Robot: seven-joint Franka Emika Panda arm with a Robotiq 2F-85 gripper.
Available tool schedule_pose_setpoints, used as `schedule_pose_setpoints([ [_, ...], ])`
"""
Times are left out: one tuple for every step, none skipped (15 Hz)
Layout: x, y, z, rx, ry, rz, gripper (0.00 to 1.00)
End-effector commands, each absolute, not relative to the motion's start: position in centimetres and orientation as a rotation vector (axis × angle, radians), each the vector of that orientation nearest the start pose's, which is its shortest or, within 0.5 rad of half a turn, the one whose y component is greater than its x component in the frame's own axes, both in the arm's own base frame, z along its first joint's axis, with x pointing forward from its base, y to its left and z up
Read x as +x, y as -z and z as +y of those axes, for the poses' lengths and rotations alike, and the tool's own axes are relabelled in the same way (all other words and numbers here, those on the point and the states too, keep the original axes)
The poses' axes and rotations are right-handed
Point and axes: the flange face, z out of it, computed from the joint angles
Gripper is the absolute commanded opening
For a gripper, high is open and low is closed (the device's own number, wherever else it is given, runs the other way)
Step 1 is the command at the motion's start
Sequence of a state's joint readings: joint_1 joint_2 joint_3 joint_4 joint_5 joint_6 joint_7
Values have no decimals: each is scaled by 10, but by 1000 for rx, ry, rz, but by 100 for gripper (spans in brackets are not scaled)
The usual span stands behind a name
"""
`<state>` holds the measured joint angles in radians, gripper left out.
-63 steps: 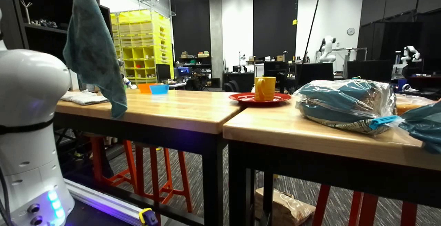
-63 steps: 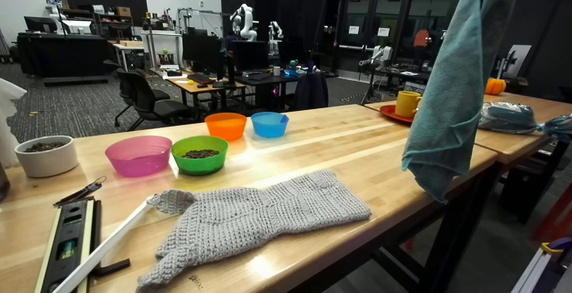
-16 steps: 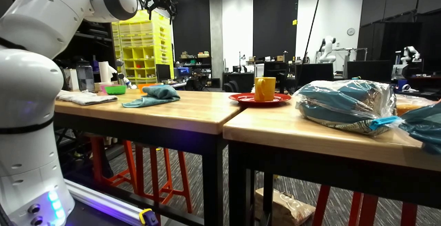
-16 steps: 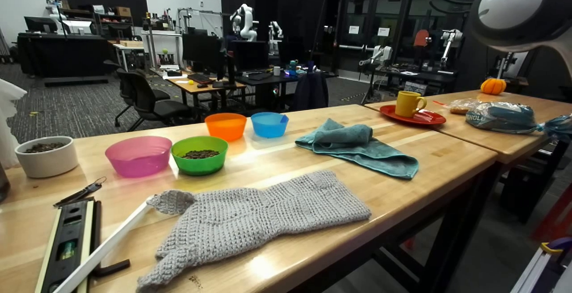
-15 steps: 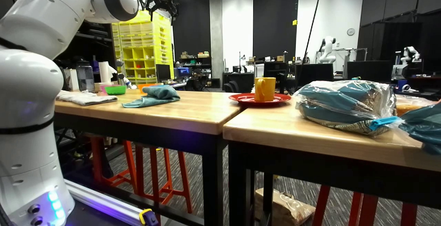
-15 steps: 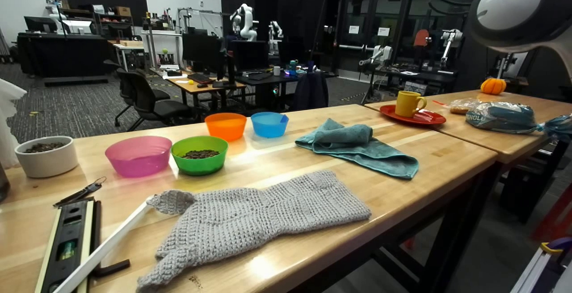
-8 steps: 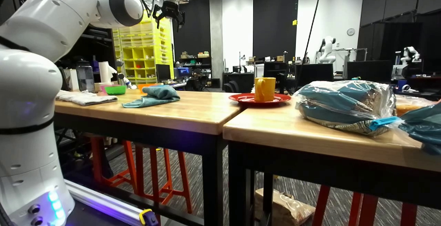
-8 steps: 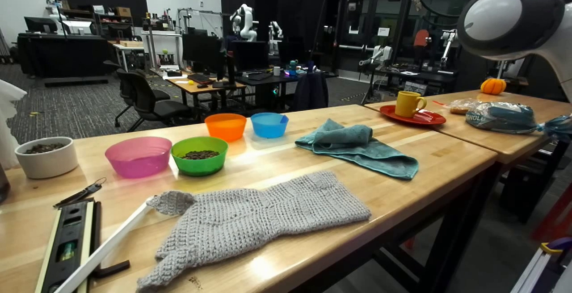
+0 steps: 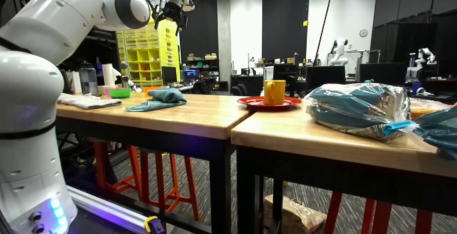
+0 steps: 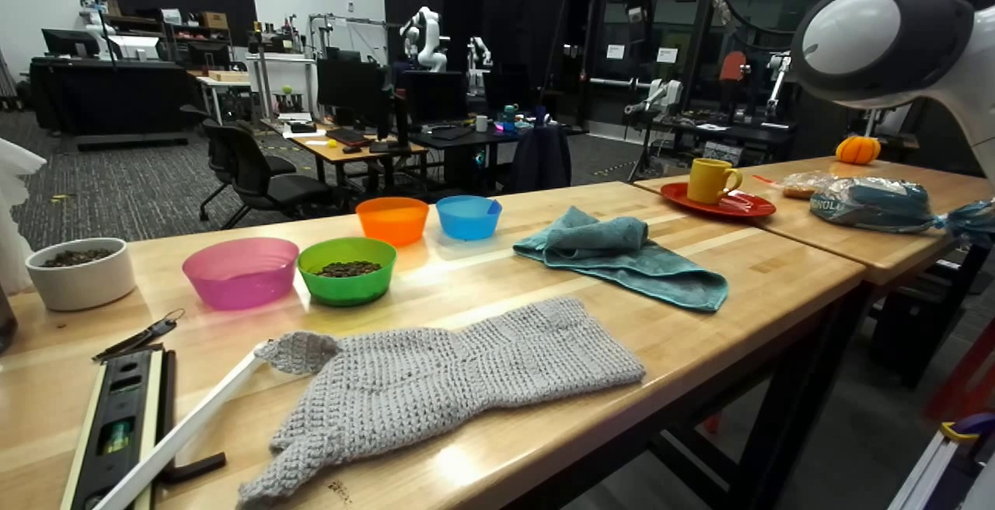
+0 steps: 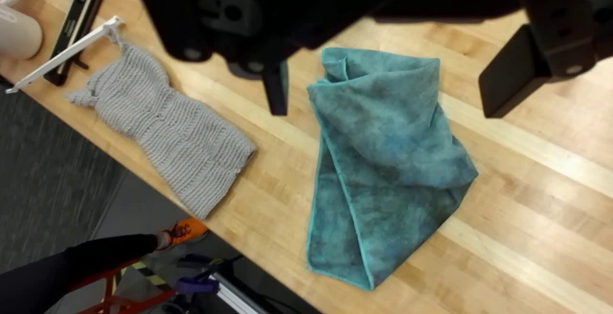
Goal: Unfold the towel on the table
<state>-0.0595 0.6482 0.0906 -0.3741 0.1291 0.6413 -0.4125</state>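
We see the towel (image 11: 397,175) lying on the table (image 10: 459,284), partly flat but folded over itself. The gripper (image 11: 390,98) is well above it, jaws apart, holding nothing. So we judge the unfolding incomplete: the doubled layers must still be opened.

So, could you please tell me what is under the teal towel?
In the wrist view, the teal towel lies folded on the wooden table, with part of its lower layer showing. The table beneath is covered, so I cannot tell whether anything else is there.
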Motion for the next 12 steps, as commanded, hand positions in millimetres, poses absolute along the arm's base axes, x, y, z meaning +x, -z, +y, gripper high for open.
schedule_pose_setpoints([
  [577, -677, 7, -2716, -508, -747, 100],
  [579, -675, 8, -2703, -498, -755, 100],
  [581, -673, 8, -2685, -484, -763, 100],
  [584, -671, 7, -2672, -475, -771, 100],
  [586, -668, 6, -2654, -476, -776, 100],
  [587, -664, 4, -2639, -491, -773, 100],
  [589, -659, 2, -2619, -501, -781, 100],
  [591, -654, -1, -2593, -514, -786, 100],
  [592, -649, -3, -2569, -525, -790, 100],
  [595, -642, -5, -2546, -538, -793, 100],
  [597, -636, -8, -2514, -553, -796, 100],
  [600, -628, -11, -2493, -568, -795, 100],
])
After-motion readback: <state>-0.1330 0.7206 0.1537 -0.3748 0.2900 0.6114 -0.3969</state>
